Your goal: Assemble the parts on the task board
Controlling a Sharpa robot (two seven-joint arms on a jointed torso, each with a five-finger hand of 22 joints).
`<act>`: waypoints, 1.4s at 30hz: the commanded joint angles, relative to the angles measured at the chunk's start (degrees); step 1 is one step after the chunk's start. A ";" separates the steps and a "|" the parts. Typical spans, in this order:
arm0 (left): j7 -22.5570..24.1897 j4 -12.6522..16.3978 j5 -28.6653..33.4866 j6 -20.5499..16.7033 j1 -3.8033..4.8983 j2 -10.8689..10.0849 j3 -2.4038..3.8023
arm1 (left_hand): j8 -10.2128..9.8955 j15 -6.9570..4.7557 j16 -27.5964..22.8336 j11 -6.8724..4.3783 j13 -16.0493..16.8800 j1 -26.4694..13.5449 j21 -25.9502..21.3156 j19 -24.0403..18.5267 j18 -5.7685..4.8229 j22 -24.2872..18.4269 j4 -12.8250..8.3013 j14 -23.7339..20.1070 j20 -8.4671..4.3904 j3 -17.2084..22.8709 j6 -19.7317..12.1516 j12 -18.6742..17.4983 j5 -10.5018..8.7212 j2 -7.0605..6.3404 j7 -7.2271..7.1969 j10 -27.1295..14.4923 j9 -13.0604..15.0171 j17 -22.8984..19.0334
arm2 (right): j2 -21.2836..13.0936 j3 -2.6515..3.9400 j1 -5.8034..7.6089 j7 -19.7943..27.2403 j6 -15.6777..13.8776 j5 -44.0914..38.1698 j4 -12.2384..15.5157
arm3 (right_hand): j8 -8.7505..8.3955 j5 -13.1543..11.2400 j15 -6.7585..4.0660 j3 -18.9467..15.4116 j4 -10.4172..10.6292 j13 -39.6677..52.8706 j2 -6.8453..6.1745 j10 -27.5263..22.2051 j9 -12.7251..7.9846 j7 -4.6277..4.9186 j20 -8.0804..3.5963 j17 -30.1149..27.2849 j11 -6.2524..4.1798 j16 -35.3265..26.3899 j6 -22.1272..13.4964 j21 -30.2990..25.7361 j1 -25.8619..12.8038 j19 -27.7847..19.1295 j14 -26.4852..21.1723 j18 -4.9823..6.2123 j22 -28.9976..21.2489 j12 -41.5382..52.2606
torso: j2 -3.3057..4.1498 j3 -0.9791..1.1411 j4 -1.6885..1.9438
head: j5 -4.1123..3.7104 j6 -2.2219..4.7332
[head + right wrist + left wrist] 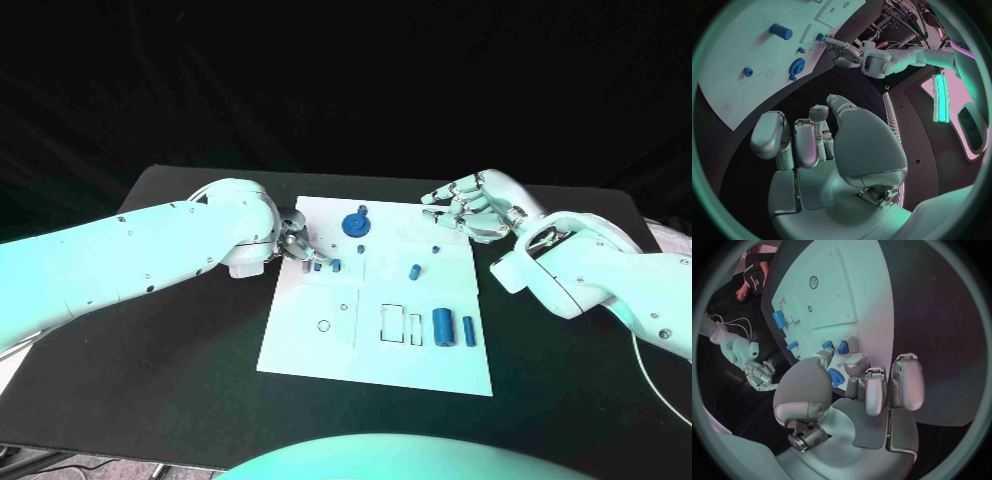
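The white task board (378,340) lies mid-table. On its far part sit a blue gear (356,223) and two small blue pieces (327,266), with another small piece (415,270) further right. Two blue cylinders (443,327) lie by the rectangular slots. My left hand (293,245) hovers over the board's left edge, fingers apart, its fingertips (853,346) just short of the two small pieces (842,347); nothing shows in its grip. My right hand (470,205) hangs over the far right corner with its empty palm (811,155) facing the gear (797,65).
The black table (188,380) surrounds the board, with bare strips on both sides and in front. Outlined round and rectangular recesses (392,322) mark the board's near half. A small blue piece (437,247) lies near the right hand.
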 commanded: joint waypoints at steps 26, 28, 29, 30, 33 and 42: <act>25.07 -0.56 6.01 -25.14 0.10 -1.04 0.30 | -1.84 3.41 -21.55 4.63 -22.23 20.36 -43.22 -15.22 6.85 -23.03 -2.88 -3.64 3.08 -6.01 -11.36 -20.92 0.40 2.32 5.37 -18.94 -4.11 -10.66 | 0.22 0.01 -0.82 0.01 0.26 0.00 -0.38 | 0.16 0.43 0.15 0.18 0.08 -0.06 0.16 -0.41 0.07 0.00 -0.10 1.79 -0.10 -0.40 0.18 -0.20 -0.14 -0.36 2.98 0.91 -0.03 -0.12 | 0.08 0.02 -0.02 | -0.63 0.77; 27.23 -1.32 3.22 -25.54 0.10 0.02 0.16 | -1.91 3.54 -23.52 4.71 -23.10 23.64 -44.73 -15.43 6.92 -24.12 -4.21 -4.52 3.15 -4.93 -11.73 -21.81 0.35 2.26 5.59 -19.83 -4.70 -12.57 | 0.28 0.01 -0.84 0.05 0.26 0.00 -0.42 | 0.16 0.43 0.15 0.18 0.08 -0.06 0.16 -0.41 0.07 0.00 -0.10 1.79 -0.10 -0.40 0.18 -0.20 -0.14 -0.36 2.98 0.91 -0.03 -0.12 | 0.09 -0.01 -0.09 | -0.72 0.90; 28.29 -1.62 2.12 -25.70 0.09 0.47 0.08 | -2.15 3.66 -25.08 4.88 -23.67 25.12 -45.31 -15.57 6.89 -24.52 -4.79 -5.32 3.22 -4.33 -12.01 -22.56 0.32 2.25 5.76 -20.70 -5.12 -14.13 | 0.31 0.01 -0.85 0.06 0.27 0.01 -0.44 | 0.16 0.46 0.15 0.20 0.07 -0.08 0.17 -0.42 0.07 0.00 -0.10 1.76 -0.11 -0.44 0.18 -0.21 -0.12 -0.36 2.97 0.92 -0.03 -0.14 | 0.09 -0.02 -0.12 | -0.76 0.96; 29.64 -1.98 0.67 -25.92 0.08 1.02 -0.05 | -2.76 3.81 -27.73 5.19 -24.62 27.05 -46.01 -15.89 6.82 -24.97 -5.64 -6.77 3.38 -3.41 -12.56 -24.01 0.36 2.15 5.86 -22.36 -5.77 -16.82 | 0.35 0.01 -0.86 0.08 0.28 0.01 -0.45 | 0.16 0.48 0.15 0.21 0.06 -0.09 0.18 -0.43 0.07 0.00 -0.10 1.74 -0.11 -0.46 0.18 -0.21 -0.11 -0.36 2.97 0.92 -0.04 -0.15 | 0.09 -0.01 -0.10 | -0.85 1.01; 32.08 -2.76 -3.32 -26.78 0.06 2.33 -0.33 | -5.95 4.66 -35.57 6.41 -29.69 31.12 -48.72 -17.03 6.66 -26.71 -7.17 -11.14 4.19 -0.50 -13.25 -30.13 -0.16 1.03 6.62 -25.63 -9.14 -24.24 | 0.42 0.01 -0.89 0.11 0.29 0.01 -0.47 | 0.16 0.48 0.15 0.21 0.06 -0.09 0.18 -0.43 0.07 0.00 -0.10 1.74 -0.11 -0.46 0.18 -0.21 -0.11 -0.36 2.97 0.92 -0.04 -0.15 | 0.13 0.02 -0.10 | -1.02 1.16; 32.31 -5.51 -15.87 -23.48 -0.18 6.15 -0.85 | -13.19 4.89 -34.03 6.97 -41.68 31.75 -49.59 -13.07 6.75 -27.58 -8.37 -6.97 4.34 2.75 -8.12 -40.94 -0.38 -2.83 6.60 -22.15 -17.09 -24.01 | 0.68 0.01 -0.93 0.31 0.07 0.01 -0.53 | 0.16 0.55 0.14 0.25 0.04 -0.13 0.22 -0.46 0.07 0.00 -0.10 1.71 -0.11 -0.51 0.17 -0.24 -0.06 -0.37 2.96 0.92 -0.08 -0.20 | 0.15 0.04 -0.07 | -1.31 1.34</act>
